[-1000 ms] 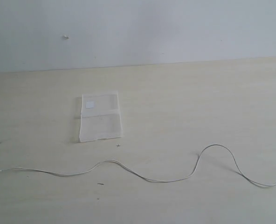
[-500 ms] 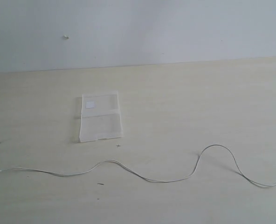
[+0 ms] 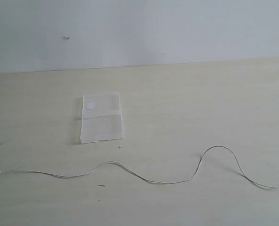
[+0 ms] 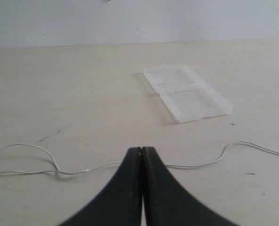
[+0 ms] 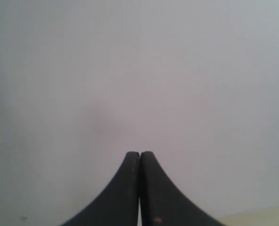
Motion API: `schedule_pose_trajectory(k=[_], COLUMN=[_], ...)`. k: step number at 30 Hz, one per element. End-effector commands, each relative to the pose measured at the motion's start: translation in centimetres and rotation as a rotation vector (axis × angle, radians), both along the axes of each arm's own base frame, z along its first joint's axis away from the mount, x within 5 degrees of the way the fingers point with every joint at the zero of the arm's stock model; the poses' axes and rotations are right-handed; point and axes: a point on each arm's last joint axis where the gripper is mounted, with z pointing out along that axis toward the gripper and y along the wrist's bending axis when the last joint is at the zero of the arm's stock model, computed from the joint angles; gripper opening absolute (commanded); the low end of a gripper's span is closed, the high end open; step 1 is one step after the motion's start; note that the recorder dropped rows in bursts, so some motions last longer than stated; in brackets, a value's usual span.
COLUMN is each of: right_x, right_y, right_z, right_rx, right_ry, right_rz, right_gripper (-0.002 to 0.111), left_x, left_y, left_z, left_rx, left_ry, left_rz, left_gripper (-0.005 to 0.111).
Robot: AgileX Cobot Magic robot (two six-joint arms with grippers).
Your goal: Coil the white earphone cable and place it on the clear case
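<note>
White cord runs in loose waves across the pale wooden counter (image 3: 201, 108): the white earphone cable (image 3: 151, 181) lies stretched out full length on the near part of the counter. Both its ends pass out of the exterior view, so neither earbuds nor plug can be seen there. The clear case (image 3: 102, 123) lies flat farther back and left of the middle, apart from the cable, with nothing on it.

I judge that the task is at its very start, with no turn of the coil made and no arm showing in the exterior view. The left gripper (image 4: 142, 149) hangs over the counter just short of the cable (image 4: 191, 165), its jaws pressed together and grasping nothing; the case (image 4: 189, 92) lies beyond. The right gripper (image 5: 139, 153) faces mostly blank wall, jaws likewise clenched and empty.

The next move probably calls for parting a pair of jaws and lowering them squarely over so thin a cord, near one end, so that the slack can be gathered into loops.

Counted: one cable, one case bearing one small white label (image 3: 91, 105), two grippers and two tiny dark specks on the counter.
</note>
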Motion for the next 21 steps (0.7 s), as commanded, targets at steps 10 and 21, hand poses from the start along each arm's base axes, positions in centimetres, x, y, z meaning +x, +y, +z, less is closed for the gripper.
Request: schedule_pose_trajectory(k=[10, 21], right_x=[7.7, 10.9], right_y=[6.7, 13.7], right_z=[-4.1, -9.1], right_rx=[-0.348, -0.607], right_ry=[0.471, 0.648], right_rz=[0.495, 0.964], right_gripper=[0.000, 0.000], left_x=[0.0, 0.0], left_y=[0.0, 0.0], left_z=[0.1, 0.1], left_rx=[-0.002, 0.000], left_ry=[-0.009, -0.009], left_rz=[0.003, 0.002], left_gripper=[0.000, 0.000])
